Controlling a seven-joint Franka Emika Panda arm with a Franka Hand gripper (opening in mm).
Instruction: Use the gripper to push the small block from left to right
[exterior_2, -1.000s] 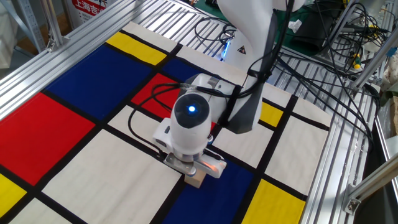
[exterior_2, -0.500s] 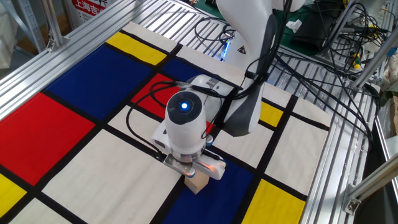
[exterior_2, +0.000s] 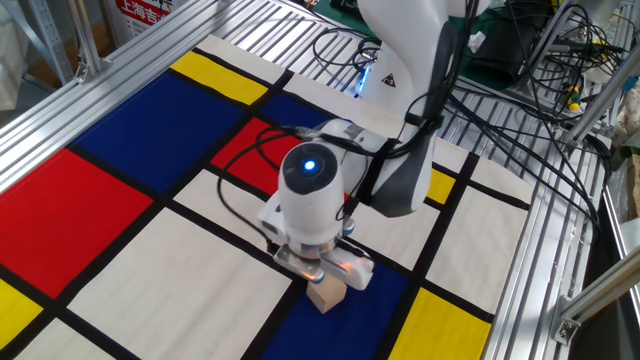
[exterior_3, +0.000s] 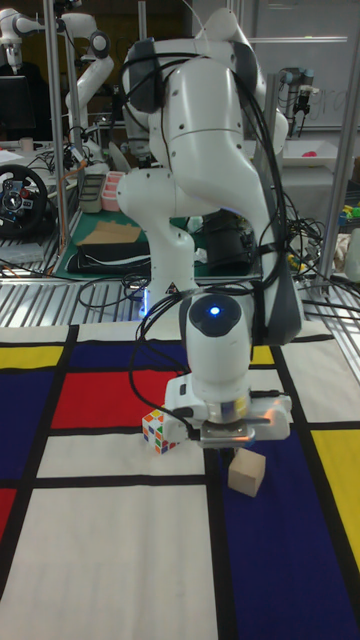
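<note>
Resting askew — small block (exterior_3: 246, 472), plain tan

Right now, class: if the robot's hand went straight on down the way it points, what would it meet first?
Most likely the mat on the table. The hand points downward, and the small block sits just to its right in the tall fixed view, so it would probably pass beside it, though depth is unclear.
</note>
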